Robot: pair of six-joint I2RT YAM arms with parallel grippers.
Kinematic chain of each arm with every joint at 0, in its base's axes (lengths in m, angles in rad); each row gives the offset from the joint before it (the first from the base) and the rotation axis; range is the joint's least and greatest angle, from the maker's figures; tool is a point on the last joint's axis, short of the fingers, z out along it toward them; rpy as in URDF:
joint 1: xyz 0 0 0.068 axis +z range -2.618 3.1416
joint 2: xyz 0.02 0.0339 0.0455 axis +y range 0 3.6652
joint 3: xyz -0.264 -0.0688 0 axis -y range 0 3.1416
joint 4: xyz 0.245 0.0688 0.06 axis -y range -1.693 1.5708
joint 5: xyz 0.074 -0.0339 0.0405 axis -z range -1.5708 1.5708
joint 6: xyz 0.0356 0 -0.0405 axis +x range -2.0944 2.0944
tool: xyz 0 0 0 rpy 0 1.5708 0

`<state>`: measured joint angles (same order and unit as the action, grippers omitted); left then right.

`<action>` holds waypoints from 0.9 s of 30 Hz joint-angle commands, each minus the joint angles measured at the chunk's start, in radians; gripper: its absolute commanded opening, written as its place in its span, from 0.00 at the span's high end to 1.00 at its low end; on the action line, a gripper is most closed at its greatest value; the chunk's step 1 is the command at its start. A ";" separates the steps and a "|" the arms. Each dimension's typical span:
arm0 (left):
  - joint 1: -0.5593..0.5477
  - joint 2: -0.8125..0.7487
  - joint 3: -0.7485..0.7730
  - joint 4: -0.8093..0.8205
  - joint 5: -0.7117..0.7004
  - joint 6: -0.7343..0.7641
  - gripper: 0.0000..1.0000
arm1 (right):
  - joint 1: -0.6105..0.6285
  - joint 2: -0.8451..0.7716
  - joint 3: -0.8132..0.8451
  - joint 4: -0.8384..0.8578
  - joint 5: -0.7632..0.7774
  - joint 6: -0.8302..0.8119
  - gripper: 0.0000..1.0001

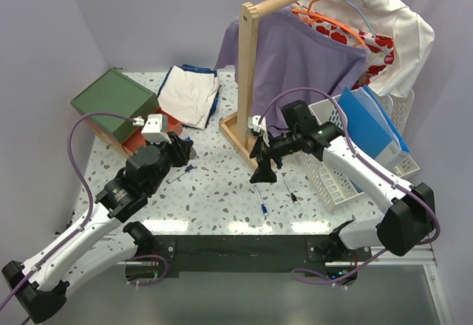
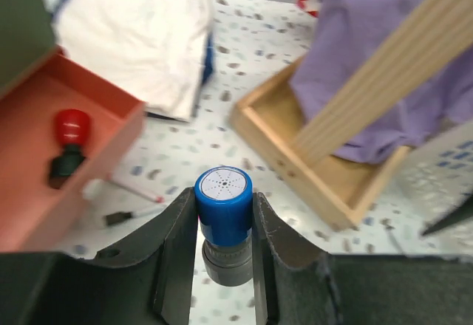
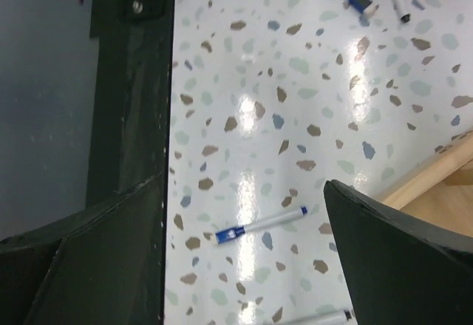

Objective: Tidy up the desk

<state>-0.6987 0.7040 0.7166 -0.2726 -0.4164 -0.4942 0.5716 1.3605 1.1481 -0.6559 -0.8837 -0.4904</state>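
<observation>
Beside red drawer (image 2: pixel 44 192), L gripper (image 1: pixel 176 150) clamps blue stamp (image 2: pixel 223 199), not yet stowed; red stamp (image 2: pixel 72 129) lies inside. R gripper (image 3: pixel 245 185) gapes empty over surface (image 1: pixel 222 199), pens (image 3: pixel 260 225) loose on it. Most tidying left, I'd say.

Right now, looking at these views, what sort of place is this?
Likely a robot lab's mock-up of a home corner: plain lilac walls box in a speckled desk, two arms are bolted at its front rail, and the props are household ones: a wooden clothes rack, a white basket, loose pens.
</observation>
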 commanded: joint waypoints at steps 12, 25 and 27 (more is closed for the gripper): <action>0.284 0.359 0.245 -0.087 -0.320 0.621 1.00 | -0.036 -0.051 -0.027 -0.243 0.022 -0.376 0.01; 0.349 0.543 0.319 -0.040 -0.308 0.660 0.62 | -0.036 -0.060 -0.031 -0.246 0.011 -0.386 0.01; 0.349 0.532 0.333 -0.060 -0.288 0.648 0.53 | -0.036 -0.055 -0.031 -0.246 0.009 -0.386 0.01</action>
<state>-0.3546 1.2606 0.9756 -0.3489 -0.7101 0.1604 0.5354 1.3216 1.1118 -0.8978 -0.8543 -0.8520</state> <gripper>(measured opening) 0.419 0.986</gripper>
